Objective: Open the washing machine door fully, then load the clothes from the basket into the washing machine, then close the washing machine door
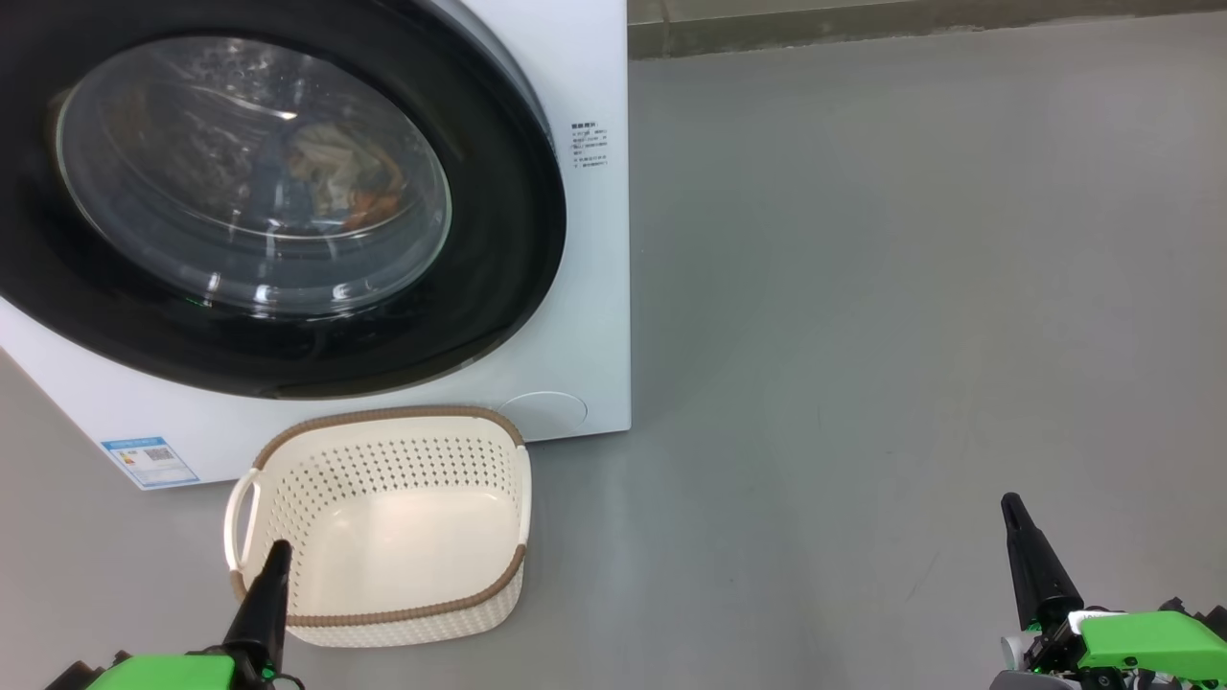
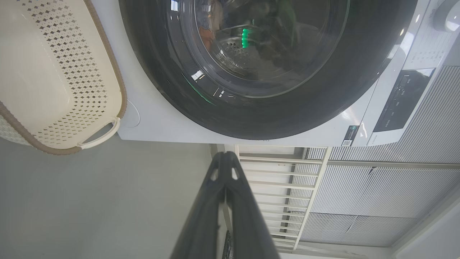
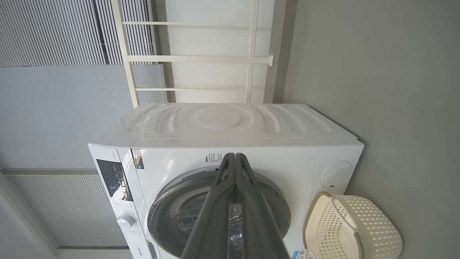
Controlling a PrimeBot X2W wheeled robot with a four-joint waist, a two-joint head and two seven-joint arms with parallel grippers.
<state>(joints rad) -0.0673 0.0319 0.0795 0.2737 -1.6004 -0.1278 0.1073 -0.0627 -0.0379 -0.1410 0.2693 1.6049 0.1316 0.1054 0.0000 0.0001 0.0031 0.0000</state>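
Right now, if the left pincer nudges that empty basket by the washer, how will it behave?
The basket looks empty with thin perforated plastic walls, so it is probably light and would likely slide on the smooth grey floor. A push high on its rim might tip it. The walls may flex slightly.

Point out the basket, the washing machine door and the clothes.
the basket [image 1: 403, 462], head view, its perforated back wall.
the washing machine door [image 1: 508, 240], head view, its black rim.
the clothes [image 1: 334, 175], head view, beige cloth seen through the door.
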